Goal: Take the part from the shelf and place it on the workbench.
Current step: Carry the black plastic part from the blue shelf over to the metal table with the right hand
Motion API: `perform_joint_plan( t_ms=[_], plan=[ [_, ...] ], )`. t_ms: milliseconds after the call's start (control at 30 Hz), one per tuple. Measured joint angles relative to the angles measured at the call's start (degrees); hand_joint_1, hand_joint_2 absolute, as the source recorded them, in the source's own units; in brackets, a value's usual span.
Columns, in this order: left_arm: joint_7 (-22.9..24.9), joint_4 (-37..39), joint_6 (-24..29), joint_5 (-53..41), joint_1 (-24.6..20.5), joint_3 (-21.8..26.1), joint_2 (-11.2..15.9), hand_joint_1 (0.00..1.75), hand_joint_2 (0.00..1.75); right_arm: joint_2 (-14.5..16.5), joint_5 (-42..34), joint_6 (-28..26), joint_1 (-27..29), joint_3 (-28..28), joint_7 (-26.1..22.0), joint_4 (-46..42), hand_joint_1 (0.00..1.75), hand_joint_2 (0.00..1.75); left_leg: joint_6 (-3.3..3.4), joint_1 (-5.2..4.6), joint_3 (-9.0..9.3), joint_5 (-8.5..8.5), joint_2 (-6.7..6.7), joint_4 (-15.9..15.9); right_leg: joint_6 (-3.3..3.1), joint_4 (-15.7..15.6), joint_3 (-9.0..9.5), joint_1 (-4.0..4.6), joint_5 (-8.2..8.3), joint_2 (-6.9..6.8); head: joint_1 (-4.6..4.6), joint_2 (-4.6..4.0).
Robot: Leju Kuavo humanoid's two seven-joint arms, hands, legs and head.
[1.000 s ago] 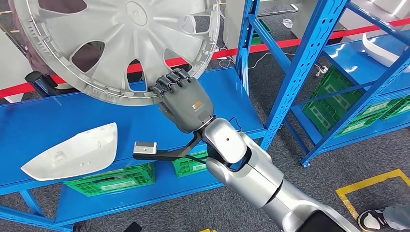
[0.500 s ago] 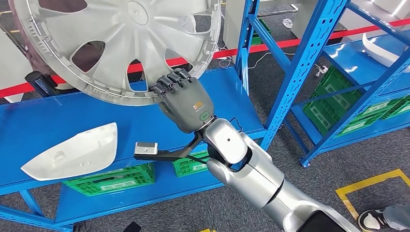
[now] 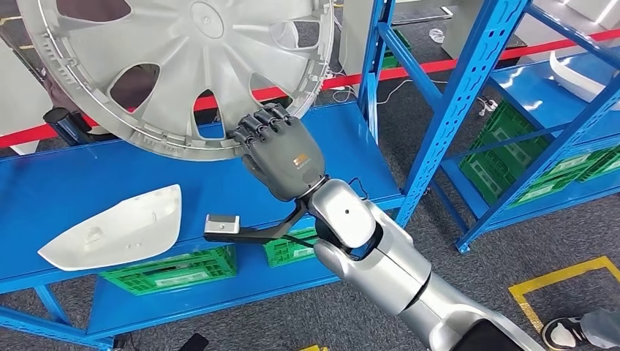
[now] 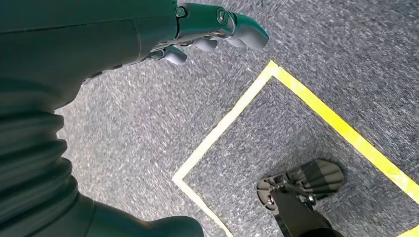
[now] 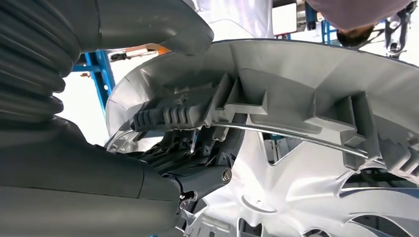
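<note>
A large silver wheel cover [image 3: 183, 66] with several spoke openings is held up above the blue shelf board [image 3: 343, 157]. My right hand [image 3: 281, 157] grips its lower rim, fingers curled over the edge. In the right wrist view the cover's ribbed inner rim [image 5: 276, 108] lies across my right hand [image 5: 197, 168], whose thumb and fingers clamp it. My left hand [image 4: 163, 34] hangs over grey carpet with its fingers loosely extended and nothing in it.
A white moulded part [image 3: 117, 230] lies on the blue shelf at the left. Green crates [image 3: 175, 269] sit on the lower level. A second blue rack [image 3: 526, 110] stands at the right with another white part [image 3: 581, 73]. Yellow floor tape [image 3: 559, 281] marks the carpet.
The whole picture has shifted very slightly. My right hand still grips the wheel cover's rim in the same place.
</note>
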Motion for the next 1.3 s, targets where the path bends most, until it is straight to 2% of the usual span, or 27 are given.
perform_joint_plan(
  t_ms=[33, 67, 133, 167, 267, 300, 367, 433, 467, 500, 533, 600, 633, 667, 700, 767, 800, 867, 933, 967, 1000, 1033, 1067, 1133, 1167, 1200, 1300],
  plan=[
    [0.03, 0.01, 0.01, 0.01, 0.00, 0.10, -0.03, 0.00, 1.75, -0.03, 0.00, 0.11, 0.00, 0.00, 0.01, 0.00, 1.75, 1.75, -0.18, 0.07, -0.41, 0.04, -0.04, 0.41, -0.05, -1.83, 0.96, -0.05, 1.32, -0.01, 0.01, 0.00],
    [0.03, 0.01, 0.01, 0.01, -0.01, 0.12, -0.08, 0.00, 1.75, -0.04, 0.00, 0.20, -0.04, 0.00, 0.02, 0.00, 1.75, 1.75, -0.47, 0.17, -0.90, 0.08, -0.12, 0.93, -0.08, -5.46, 2.90, -0.14, 3.09, -0.02, 0.02, 0.00],
    [0.05, -0.02, 0.01, -0.01, -0.01, 0.19, -0.14, 0.00, 1.75, -0.03, 0.02, 0.30, -0.10, 0.01, 0.03, -0.01, 1.75, 1.75, -1.41, 0.15, -1.88, 0.23, -0.36, 1.91, -0.59, -11.12, 5.53, 0.02, 5.43, 0.13, 0.04, 0.00],
    [0.08, -0.05, 0.02, -0.01, -0.01, 0.28, -0.14, 0.00, 1.75, -0.02, 0.05, 0.33, -0.13, 0.01, 0.03, -0.02, 1.75, 1.75, -2.00, 0.14, -2.22, 0.43, -0.45, 2.17, -1.07, -12.36, 5.88, 0.15, 5.98, 0.24, 0.08, 0.00],
    [0.19, -0.05, 0.05, -0.02, 0.09, 0.53, -0.14, 0.00, 1.75, 0.03, 0.16, 0.39, -0.26, 0.03, 0.03, -0.04, 1.75, 1.75, -3.56, 0.40, -2.52, 1.49, -0.56, 1.54, -2.90, -12.34, 4.81, 0.45, 7.10, 0.27, 0.13, 0.00],
    [0.21, -0.02, 0.04, -0.04, 0.15, 0.55, -0.15, 0.00, 1.75, 0.06, 0.17, 0.40, -0.31, 0.04, 0.03, -0.04, 1.75, 1.75, -3.83, 0.48, -2.87, 0.86, -0.46, 1.92, -3.46, -12.49, 4.45, 0.48, 7.66, 0.18, 0.09, 0.00],
    [0.25, 0.03, 0.04, -0.08, 0.24, 0.56, -0.18, 0.00, 1.75, 0.13, 0.17, 0.44, -0.40, 0.04, 0.05, -0.04, 1.75, 1.75, -3.92, 0.46, -4.54, -3.21, -0.23, 6.34, -4.27, -12.81, 3.52, 0.50, 8.83, -0.01, -0.07, 0.00],
    [0.28, 0.03, 0.05, -0.10, 0.23, 0.60, -0.13, 0.00, 1.75, 0.14, 0.16, 0.51, -0.37, 0.04, 0.10, -0.04, 1.75, 1.75, -3.74, 0.15, -6.66, -8.68, -0.12, 14.33, -4.57, -12.83, 2.33, 0.83, 9.80, -0.08, -0.22, 0.00],
    [0.31, 0.03, 0.05, -0.11, 0.22, 0.64, -0.10, 0.00, 1.75, 0.14, 0.15, 0.56, -0.32, 0.04, 0.10, -0.04, 1.75, 1.75, -3.59, -0.05, -6.91, -10.35, -0.12, 17.17, -4.64, -12.80, 1.68, 1.02, 10.28, -0.10, -0.26, 0.00],
    [0.33, 0.02, 0.05, -0.11, 0.21, 0.70, -0.08, 0.00, 1.75, 0.13, 0.16, 0.61, -0.26, 0.04, 0.08, -0.04, 1.75, 1.75, -3.35, -0.25, -6.04, -11.05, -0.12, 17.96, -4.66, -12.77, 1.06, 1.19, 10.76, -0.12, -0.27, 0.00],
    [0.34, 0.02, 0.05, -0.12, 0.20, 0.75, -0.08, 0.00, 1.75, 0.13, 0.16, 0.66, -0.21, 0.04, 0.05, -0.04, 1.75, 1.75, -3.03, -0.45, -3.92, -10.78, -0.12, 16.30, -4.63, -12.75, 0.53, 1.31, 11.20, -0.12, -0.28, 0.00],
    [0.35, -0.03, 0.04, -0.13, 0.03, 0.80, -0.07, 0.00, 1.75, 0.14, 0.16, 0.72, -0.19, 0.04, 0.03, -0.05, 1.75, 1.75, -2.26, -0.88, 2.35, -9.38, -0.11, 8.39, -4.37, -12.73, -0.16, 1.44, 12.01, -0.13, -0.28, 0.00],
    [0.34, -0.07, 0.04, -0.13, -0.09, 0.80, -0.07, 0.00, 1.75, 0.14, 0.15, 0.73, -0.20, 0.04, 0.07, -0.06, 1.75, 1.75, -1.88, -1.15, 4.66, -8.77, -0.11, 4.92, -4.11, -12.76, -0.33, 1.49, 12.39, -0.14, -0.24, 0.00],
    [0.34, -0.11, 0.04, -0.13, -0.20, 0.81, -0.07, 0.00, 1.75, 0.15, 0.15, 0.74, -0.23, 0.04, 0.09, -0.08, 1.75, 1.75, -1.51, -1.40, 5.93, -8.46, -0.14, 2.80, -3.79, -12.83, -0.42, 1.52, 12.77, -0.18, -0.22, 0.00],
    [0.34, -0.14, 0.05, -0.13, -0.26, 0.82, -0.05, 0.00, 1.75, 0.15, 0.15, 0.76, -0.25, 0.04, 0.10, -0.10, 1.75, 1.75, -1.13, -1.63, 6.15, -8.38, -0.16, 2.09, -3.43, -12.97, -0.44, 1.52, 13.15, -0.22, -0.21, 0.00],
    [0.38, -0.13, 0.05, -0.16, -0.19, 0.86, -0.07, 0.00, 1.75, 0.13, 0.16, 0.83, -0.26, 0.04, 0.05, -0.13, 1.75, 1.75, -0.35, -1.74, 5.73, -7.37, -0.11, 2.07, -2.71, -13.31, -0.55, 1.49, 13.90, -0.23, -0.21, 0.00],
    [0.41, -0.12, 0.05, -0.20, -0.19, 0.89, -0.09, 0.00, 1.75, 0.12, 0.17, 0.87, -0.28, 0.04, 0.02, -0.14, 1.75, 1.75, 0.09, -1.65, 5.46, -6.79, 0.01, 1.91, -2.39, -13.11, -0.82, 1.47, 13.58, -0.18, -0.20, 0.00],
    [0.43, -0.15, 0.08, -0.25, -0.25, 0.92, -0.17, 0.00, 1.75, 0.08, 0.17, 0.97, -0.35, 0.04, -0.01, -0.16, 1.75, 1.75, 0.90, -1.39, 4.49, -5.40, 0.27, 1.54, -1.86, -9.66, -2.26, 1.44, 9.88, -0.07, -0.05, 0.00],
    [0.43, -0.20, 0.11, -0.28, -0.27, 0.93, -0.16, 0.00, 1.75, 0.03, 0.18, 1.02, -0.30, 0.04, 0.01, -0.17, 1.75, 1.75, 1.32, -1.45, 3.00, -4.22, 0.33, 1.64, -1.48, -2.30, -4.30, 1.37, 4.31, -0.04, 0.10, 0.00],
    [0.42, -0.20, 0.11, -0.34, -0.25, 0.93, -0.16, 0.00, 1.75, -0.02, 0.24, 1.03, -0.20, 0.04, 0.02, -0.17, 1.75, 1.75, 1.37, -1.48, 2.20, -3.70, 0.34, 1.76, -1.37, 0.94, -4.87, 1.37, 2.76, -0.04, 0.12, 0.00],
    [0.43, -0.20, 0.11, -0.43, -0.23, 0.93, -0.16, 0.00, 1.75, -0.09, 0.35, 1.04, -0.10, 0.04, 0.07, -0.17, 1.75, 1.75, 1.36, -1.53, 1.37, -3.18, 0.33, 1.92, -1.36, 2.69, -4.68, 1.38, 2.40, -0.04, 0.12, 0.00],
    [0.43, -0.20, 0.11, -0.53, -0.22, 0.93, -0.17, 0.00, 1.75, -0.16, 0.53, 1.06, -0.03, 0.04, 0.13, -0.17, 1.75, 1.75, 1.31, -1.56, 0.52, -2.67, 0.32, 2.11, -1.47, 2.29, -3.42, 1.41, 3.17, -0.04, 0.13, 0.00],
    [0.46, -0.20, 0.11, -0.63, -0.22, 0.93, -0.17, 0.00, 1.75, -0.21, 0.74, 1.08, -0.01, 0.04, 0.19, -0.17, 1.75, 1.75, 1.22, -1.60, -0.28, -2.18, 0.30, 2.31, -1.72, -0.10, -1.13, 1.48, 4.45, -0.03, 0.13, 0.00],
    [0.59, -0.20, 0.11, -0.76, -0.23, 0.93, -0.25, 0.00, 1.75, -0.22, 1.01, 1.10, -0.05, 0.04, 0.23, -0.24, 1.75, 1.75, 0.89, -1.69, -1.55, -1.25, 0.23, 2.71, -2.46, -8.25, 5.05, 1.81, 5.62, -0.04, 0.11, 0.00],
    [0.68, -0.20, 0.11, -0.84, -0.22, 0.93, -0.28, 0.00, 1.75, -0.21, 1.06, 1.14, -0.06, 0.05, 0.23, -0.31, 1.75, 1.75, 0.60, -1.71, -1.85, -0.78, 0.21, 2.75, -2.74, -11.39, 7.18, 2.01, 5.61, -0.04, 0.11, 0.00],
    [0.77, -0.20, 0.11, -0.92, -0.22, 0.93, -0.32, 0.00, 1.75, -0.21, 1.08, 1.19, -0.10, 0.05, 0.23, -0.37, 1.75, 1.75, 0.27, -1.68, -2.02, -0.30, 0.20, 2.70, -2.96, -13.43, 8.39, 2.18, 5.33, -0.05, 0.18, 0.00],
    [0.89, -0.18, 0.09, -1.12, -0.09, 0.95, -0.32, 0.00, 1.75, -0.27, 1.11, 1.28, -0.22, 0.07, 0.25, -0.45, 1.75, 1.75, -0.82, -1.52, -2.37, 0.72, 0.12, 2.10, -3.80, -14.71, 7.89, 2.24, 6.70, -0.20, 0.37, 0.00]
  ],
)
